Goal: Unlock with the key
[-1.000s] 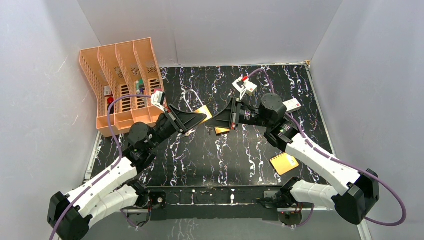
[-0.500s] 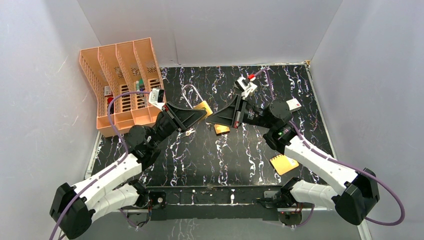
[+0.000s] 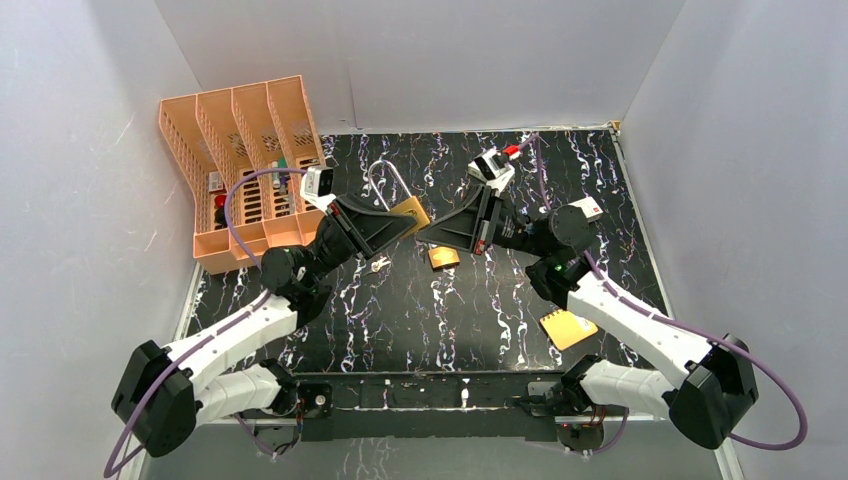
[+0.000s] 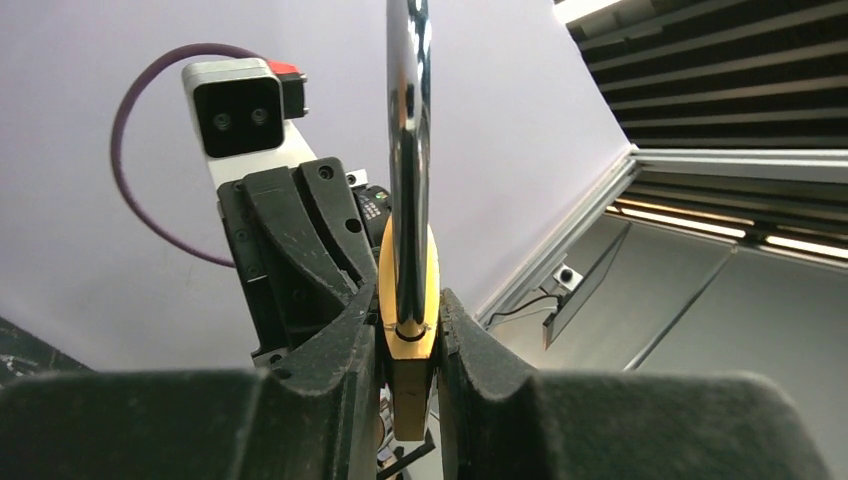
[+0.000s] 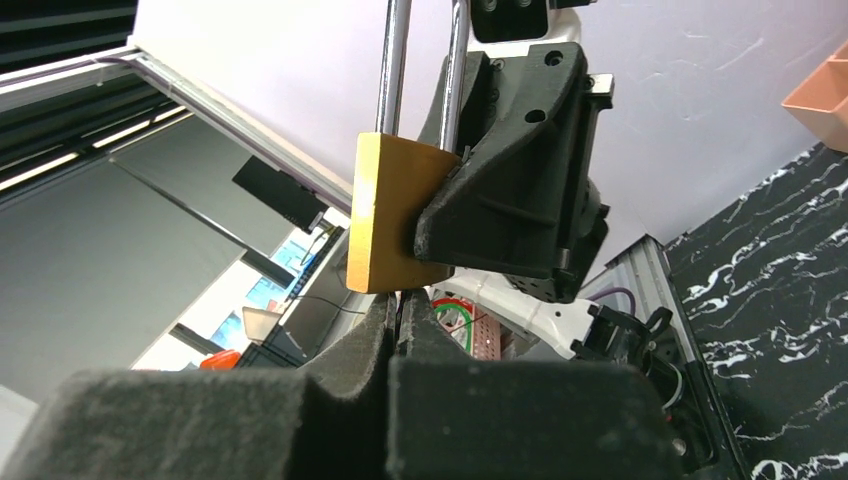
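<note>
A black slab veined in white like marble forms the table (image 3: 480, 300), boxed in by plain pale walls, with a peach slotted plastic rack (image 3: 240, 170) at its far left corner. Above the middle of it the left claw (image 3: 400, 224) is clenched on the flat sides of a brass padlock (image 3: 410, 212), its matte black fingers (image 4: 340, 340) pinching the squared, satin-yellow body while the polished steel shackle (image 5: 396, 70) rises away from the fingertips in a long, narrow loop. The right claw (image 3: 426, 232) is clenched tight, its tips pressed up against the padlock's bottom edge, directly opposite the left claw. Nothing shows between those tips, so I cannot tell whether a key is pinched there. A tiny silvery bunch that I take for the key (image 3: 378, 264) lies on the table just beneath the left claw, on its near side, apart from both claws. A second, smaller brass padlock (image 3: 444, 257) lies on the table under the right claw, and a yellow ribbed pad (image 3: 567, 327) lies beside that arm's forearm, well behind its claw. The step in hand looks like presenting the lock's keyway end for entry. If the right claw is empty, the next move calls for releasing, dropping to the bunch and pinching one thin, slippery blade by its bow. After that comes a fine line-up with the slot, a straight push and a twist, while the left claw holds firm against the torque.
</note>
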Tool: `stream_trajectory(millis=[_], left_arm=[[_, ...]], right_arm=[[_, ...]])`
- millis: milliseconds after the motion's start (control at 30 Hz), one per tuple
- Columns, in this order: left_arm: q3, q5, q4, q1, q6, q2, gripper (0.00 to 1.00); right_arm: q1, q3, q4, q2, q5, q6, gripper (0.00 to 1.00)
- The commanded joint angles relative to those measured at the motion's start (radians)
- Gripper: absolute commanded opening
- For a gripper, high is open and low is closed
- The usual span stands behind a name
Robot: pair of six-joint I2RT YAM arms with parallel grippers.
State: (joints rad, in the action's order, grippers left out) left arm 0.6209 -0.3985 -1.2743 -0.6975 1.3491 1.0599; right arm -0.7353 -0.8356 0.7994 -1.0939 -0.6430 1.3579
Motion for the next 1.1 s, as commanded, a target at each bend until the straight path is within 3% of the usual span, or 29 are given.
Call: stream_trajectory(millis=[0, 300, 600, 700, 833, 967, 1067], left_arm=[[0.043, -0.078, -0.172, -0.003, 0.013, 0.047, 0.00], [0.076, -0.109, -0.324, -0.005, 0.032, 0.122, 0.00], [0.119, -0.145, -0.410, -0.005, 0.043, 0.184, 0.00], [0.110, -0.133, -0.403, -0.005, 0.040, 0.178, 0.00], [0.092, -0.128, -0.319, -0.005, 0.003, 0.137, 0.00], [0.076, -0.110, -0.170, -0.005, -0.076, 0.064, 0.00], [0.062, -0.086, -0.113, -0.005, -0.102, 0.024, 0.00]], right_arm=[[-0.016, -0.047, 0.314, 0.007, 0.001, 0.094, 0.00], [-0.052, -0.072, 0.465, -0.045, -0.008, 0.185, 0.00], [-0.084, -0.089, 0.512, -0.064, -0.026, 0.212, 0.00], [-0.085, -0.104, 0.387, -0.029, -0.041, 0.134, 0.00], [-0.085, -0.172, -0.001, 0.057, -0.039, -0.106, 0.00], [-0.085, -0.226, -0.238, 0.086, -0.028, -0.252, 0.26], [-0.084, -0.247, -0.331, 0.094, -0.016, -0.302, 0.36]])
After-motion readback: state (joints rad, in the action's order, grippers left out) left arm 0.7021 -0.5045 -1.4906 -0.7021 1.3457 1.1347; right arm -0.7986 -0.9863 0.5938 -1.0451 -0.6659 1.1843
